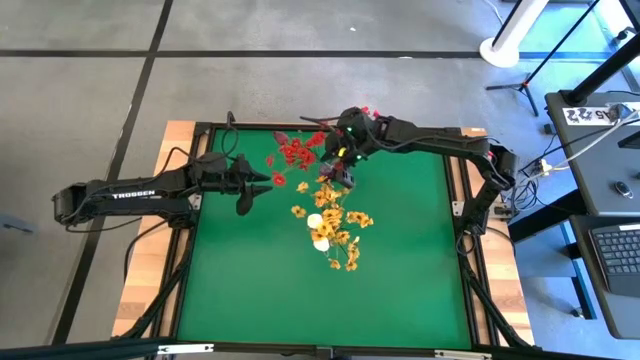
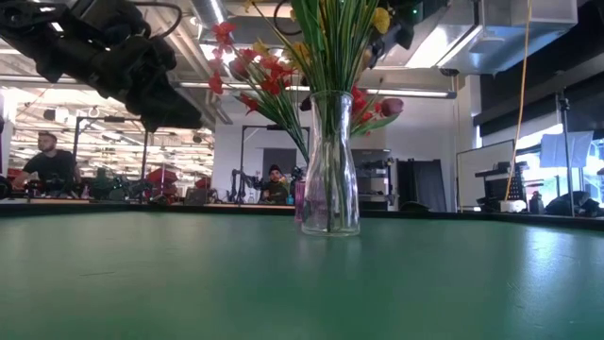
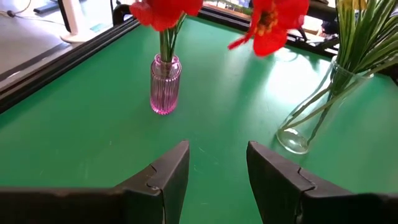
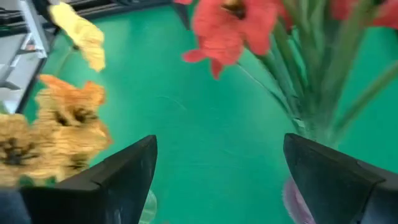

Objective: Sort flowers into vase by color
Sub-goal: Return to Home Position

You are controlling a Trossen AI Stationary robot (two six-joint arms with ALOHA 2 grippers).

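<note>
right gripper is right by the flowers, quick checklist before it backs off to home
1. Right gripper open, nothing held: ok.
2. Left gripper open, nothing held: ok.
3. Pink vase upright, red blossoms in it: ok.
4. Transparent vase upright, stems inside: ok.
5. Right gripper's path clear of yellow-orange blossoms: cannot tell, they sit close beside it.

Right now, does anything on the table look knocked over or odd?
Nothing stands out. The pink vase and the clear vase stand upright on the green mat, flowers inside. The right gripper hangs open above them, the left gripper beside.
</note>
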